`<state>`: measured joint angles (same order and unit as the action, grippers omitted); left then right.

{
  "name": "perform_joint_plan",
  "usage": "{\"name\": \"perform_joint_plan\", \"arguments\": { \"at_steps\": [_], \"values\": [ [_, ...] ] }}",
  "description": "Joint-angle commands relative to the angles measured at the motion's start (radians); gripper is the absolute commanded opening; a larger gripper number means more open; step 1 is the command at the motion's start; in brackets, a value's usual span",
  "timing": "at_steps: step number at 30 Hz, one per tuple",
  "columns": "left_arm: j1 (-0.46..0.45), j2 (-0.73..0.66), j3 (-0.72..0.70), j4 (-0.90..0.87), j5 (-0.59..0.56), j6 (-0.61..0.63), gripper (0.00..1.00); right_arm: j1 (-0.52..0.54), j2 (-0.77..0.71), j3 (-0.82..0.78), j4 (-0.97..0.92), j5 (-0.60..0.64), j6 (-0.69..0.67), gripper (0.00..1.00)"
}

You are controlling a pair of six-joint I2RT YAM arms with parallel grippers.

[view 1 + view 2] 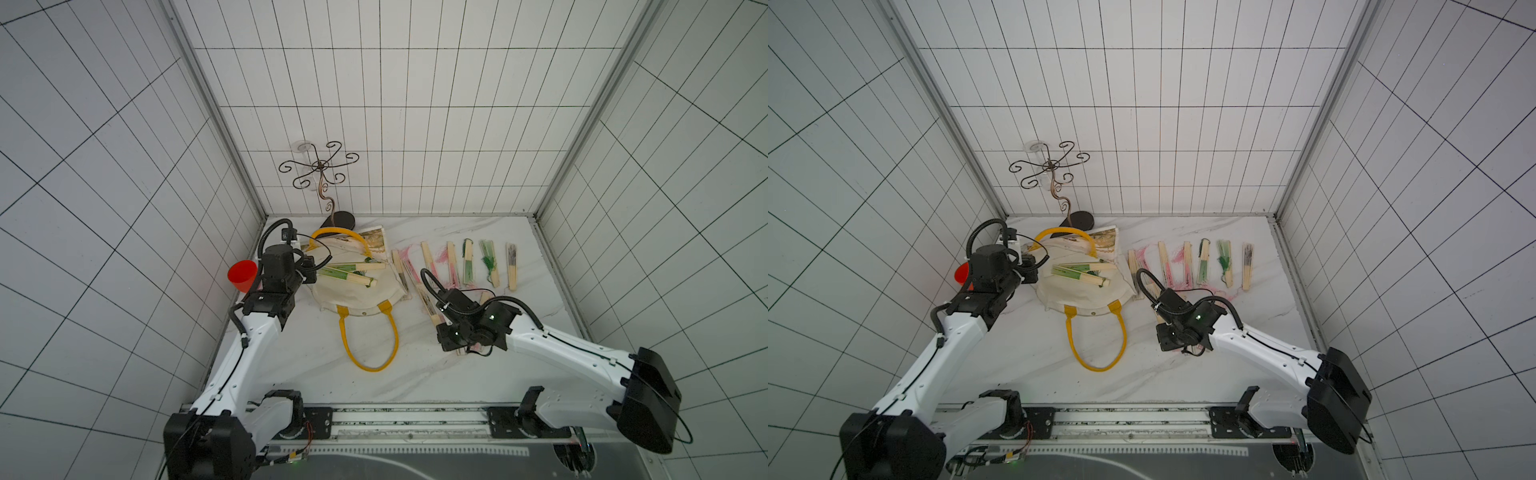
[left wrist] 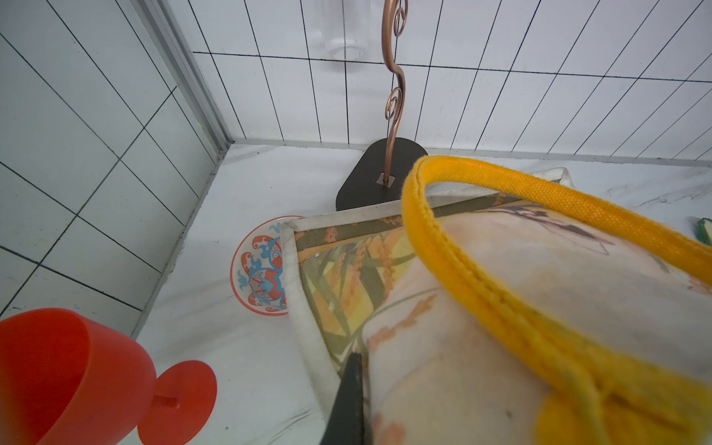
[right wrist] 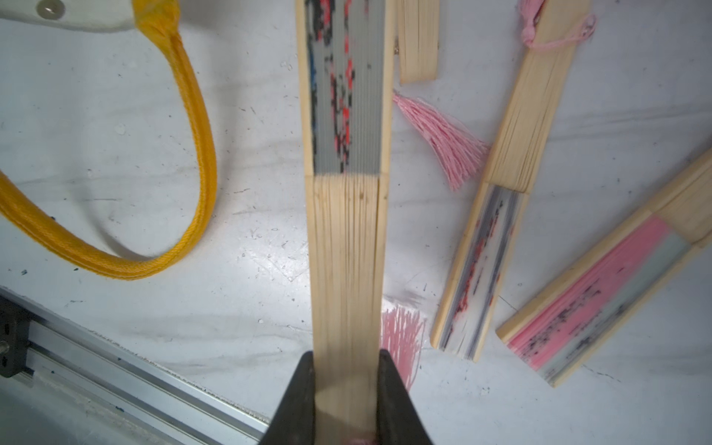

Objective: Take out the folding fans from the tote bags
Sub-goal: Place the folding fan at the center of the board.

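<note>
Centrally, fan [image 3: 346, 231] clamped inside right pincer [image 3: 346, 360].

White arms [image 1: 257, 336] carry black joints [image 1: 652, 399] and cables [image 1: 513, 298].

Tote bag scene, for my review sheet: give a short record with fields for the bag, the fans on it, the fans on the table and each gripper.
bag: cream canvas tote bag with yellow strap handles, lying on the white marbled table
fans on bag: two closed bamboo fans with green paper
fans on table: several closed bamboo fans in a row beside the bag
left gripper: shut on the bag's printed side
right gripper: shut on a closed bamboo fan with grey, red-and-black printed paper
</note>
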<state>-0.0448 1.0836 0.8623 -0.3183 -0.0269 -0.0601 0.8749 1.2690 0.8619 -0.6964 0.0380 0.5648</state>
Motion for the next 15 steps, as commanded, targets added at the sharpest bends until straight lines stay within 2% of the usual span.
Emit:
{"name": "perform_joint_plan", "arguments": {
  "at_steps": [1,9,15],
  "values": [
    [0.001,-0.026,0.026,0.033,-0.013,0.0,0.0,-0.009,0.019,-0.067,0.031,-0.037,0.015,0.0],
    [0.001,-0.024,0.026,0.033,-0.01,-0.001,0.0,-0.009,0.094,-0.092,0.082,-0.079,-0.009,0.0],
    [0.0,-0.022,0.024,0.033,-0.005,-0.003,0.0,-0.009,0.164,-0.086,0.091,-0.051,-0.011,0.0]
  ]
}}
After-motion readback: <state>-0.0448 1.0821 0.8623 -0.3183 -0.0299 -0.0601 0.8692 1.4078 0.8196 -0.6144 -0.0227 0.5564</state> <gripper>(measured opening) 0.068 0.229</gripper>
